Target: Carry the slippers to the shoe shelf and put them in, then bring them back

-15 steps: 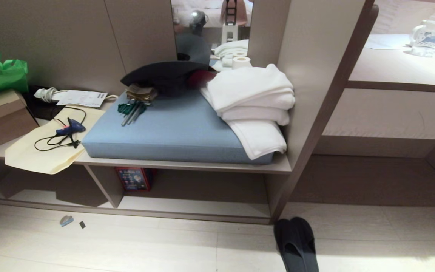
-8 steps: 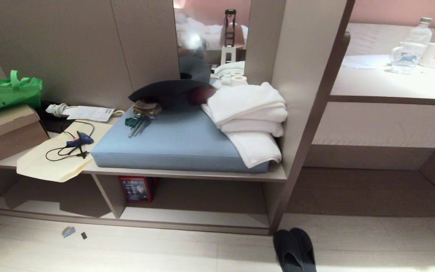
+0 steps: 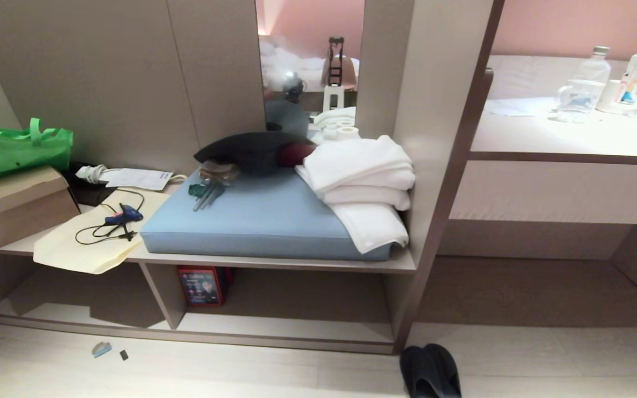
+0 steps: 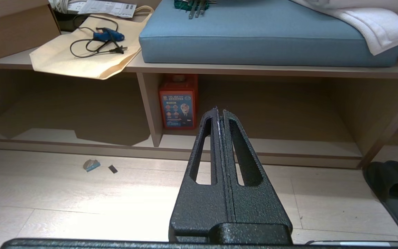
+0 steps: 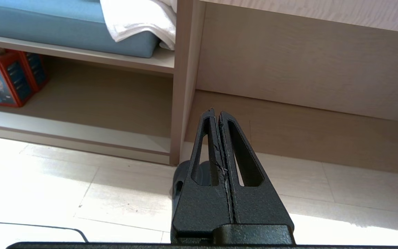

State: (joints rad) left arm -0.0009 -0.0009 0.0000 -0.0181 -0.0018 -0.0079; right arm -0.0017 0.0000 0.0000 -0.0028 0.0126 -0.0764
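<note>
The dark slippers lie side by side on the pale floor, just in front of the post between the shoe shelf and the desk recess. The head view cuts off their heels at its bottom edge. The shoe shelf is the low cubby under the bench, with a pale base board and a vertical divider. My left gripper is shut and empty, aimed at the cubby, with the slippers off to its side. My right gripper is also shut and empty, and it hides most of the slippers. Neither arm shows in the head view.
A red box stands inside the cubby by the divider. On the bench lie a blue cushion, white towels, and a cream bag with a blue glue gun. Small scraps lie on the floor. The desk holds bottles and mugs.
The whole head view has shifted downward as the camera tilted up, so more of the wall and desk shows. The slippers and shelf have kept their places.
</note>
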